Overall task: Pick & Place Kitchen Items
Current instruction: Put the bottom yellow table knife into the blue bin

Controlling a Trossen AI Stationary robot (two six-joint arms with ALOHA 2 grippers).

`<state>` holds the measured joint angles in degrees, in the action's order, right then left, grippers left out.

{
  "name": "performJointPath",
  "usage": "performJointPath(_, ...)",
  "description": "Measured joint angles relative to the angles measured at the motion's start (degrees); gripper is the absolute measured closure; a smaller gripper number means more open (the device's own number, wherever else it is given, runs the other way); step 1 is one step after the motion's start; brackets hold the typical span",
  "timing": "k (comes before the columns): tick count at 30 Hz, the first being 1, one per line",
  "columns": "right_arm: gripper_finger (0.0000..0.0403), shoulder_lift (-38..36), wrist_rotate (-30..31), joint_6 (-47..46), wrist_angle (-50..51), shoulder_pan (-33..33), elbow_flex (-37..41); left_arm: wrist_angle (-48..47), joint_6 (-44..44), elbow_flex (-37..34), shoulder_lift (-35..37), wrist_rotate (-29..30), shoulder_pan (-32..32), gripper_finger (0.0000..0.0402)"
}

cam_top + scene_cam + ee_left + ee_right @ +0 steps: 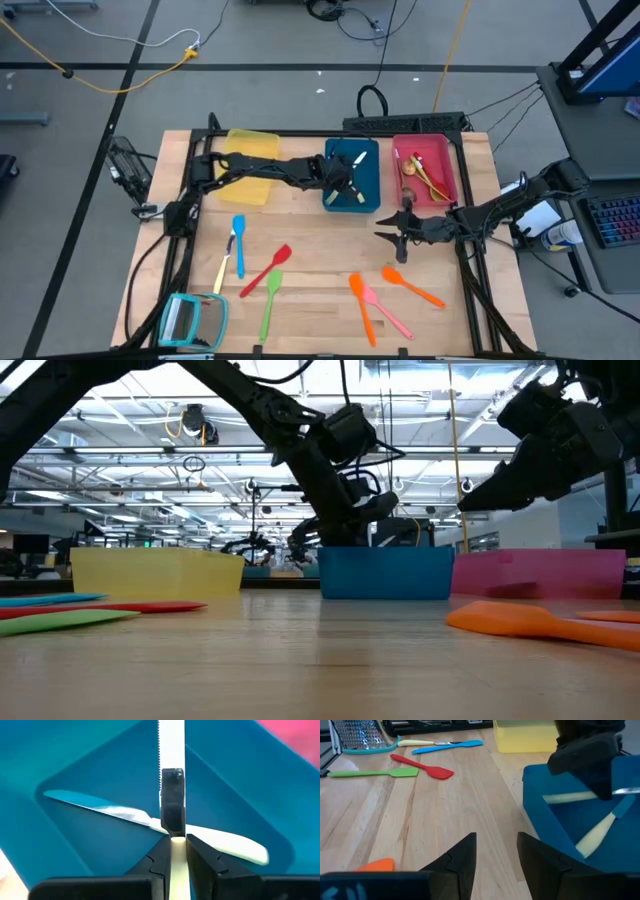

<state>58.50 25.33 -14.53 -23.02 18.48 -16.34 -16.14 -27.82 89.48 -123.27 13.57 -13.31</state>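
My left gripper (343, 180) reaches into the blue tray (368, 188) and is shut on a cream-handled knife (171, 750). The knife's serrated blade points away from the fingers. A second cream-handled knife (120, 814) lies on the tray's floor, under and across the held one. My right gripper (390, 238) hangs open over the bare wood just in front of the red tray (447, 175), with nothing between its fingers (462, 855). More utensils lie flat on the table: a blue one (239, 245), a red spatula (266, 270), a green one (270, 305), two orange ones (358, 305) and a pink one (385, 312). My left gripper pinches the knife's cream handle (176, 851) between its two fingers, close to where the blade begins. The fingers slant down into the tray from the table's left side. The handle's free end (560, 797) sticks out behind them. I cannot tell whether the knife touches the one below.
A yellow tray (250, 165) stands left of the blue one, and the red tray holds several utensils. A teal-framed flat square (195, 320) lies at the near left corner. Bare wood shows in the table's middle.
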Motion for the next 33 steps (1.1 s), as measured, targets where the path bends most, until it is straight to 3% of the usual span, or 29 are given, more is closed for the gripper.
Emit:
performJointPath(9,0.0269,0.0,0.1,-1.1,-7.9,0.0,3.7,0.2,2.3,0.0,-1.9,-0.1,-1.7,0.0345)
performJointPath(20,0.0264,0.0,0.1,5.3,-11.5,0.0,4.1,-0.2,4.7,0.1,-3.5,-0.4,-2.3,0.0343)
performJointPath(33,0.0195,0.0,0.1,16.2,-17.5,-3.9,4.1,-1.3,3.3,0.0,-0.7,-4.3,-1.6,0.0274)
